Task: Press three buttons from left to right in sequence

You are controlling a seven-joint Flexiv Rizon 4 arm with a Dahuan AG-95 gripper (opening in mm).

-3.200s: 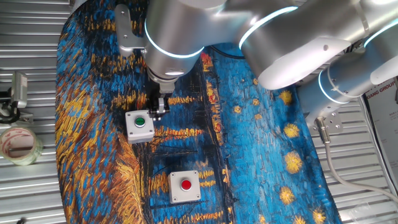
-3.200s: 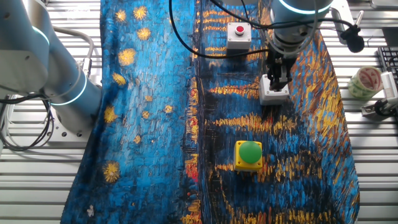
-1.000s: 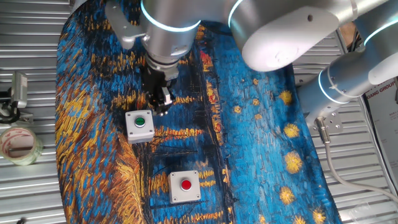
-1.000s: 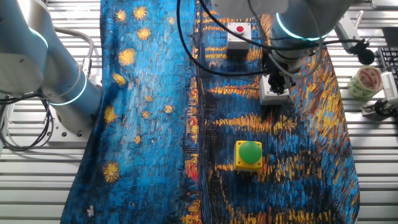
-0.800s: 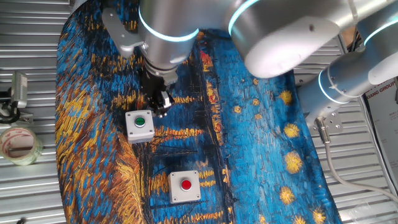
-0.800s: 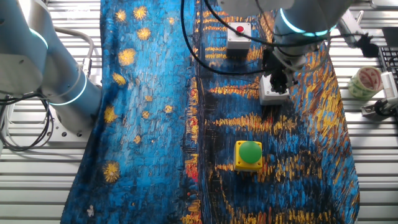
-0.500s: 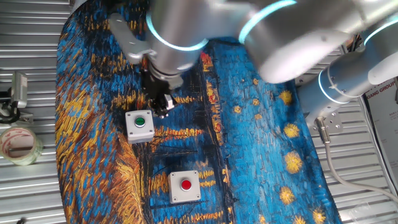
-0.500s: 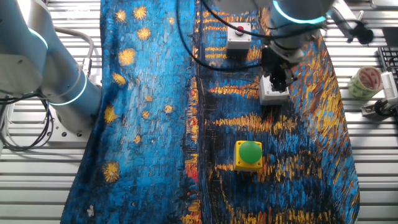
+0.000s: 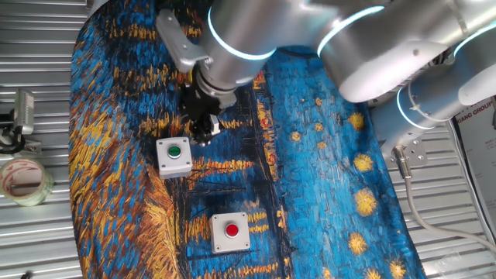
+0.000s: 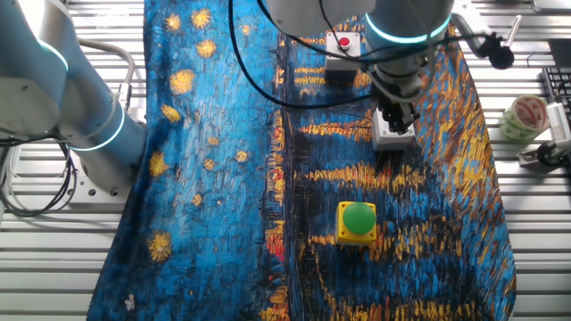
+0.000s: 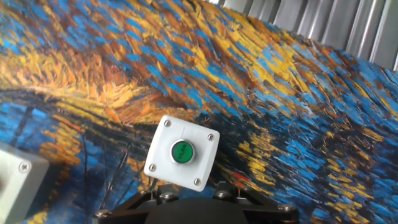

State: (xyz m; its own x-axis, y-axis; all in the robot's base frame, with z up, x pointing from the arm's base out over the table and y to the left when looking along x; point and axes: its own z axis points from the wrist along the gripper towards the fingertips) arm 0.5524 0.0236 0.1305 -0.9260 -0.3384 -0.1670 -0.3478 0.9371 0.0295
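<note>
1. Fingers [image 9: 203, 130] hang well above the grey-white box with the small green button [image 9: 174, 153], apart from it in one fixed view; I cannot tell whether they are parted or closed.
2. From the other fixed view, the fingers [image 10: 395, 120] overlap that same box [image 10: 393, 137], hiding its button.
3. Hand view shows this box [image 11: 181, 152] upright on the painted cloth [image 11: 280, 124], its green button uncovered, with a corner of another pale box [image 11: 15, 174] at the left frame edge.
4. Yellow box with the big green dome [image 10: 358, 221] sits on the cloth well apart from the arm.
5. Grey-white box with the small red button [image 9: 231, 231] lies beyond the middle box on the opposite side, also untouched.
6. A tape roll [image 9: 23, 179] rests on the slatted desk [image 9: 31, 240] off the cloth's edge.
</note>
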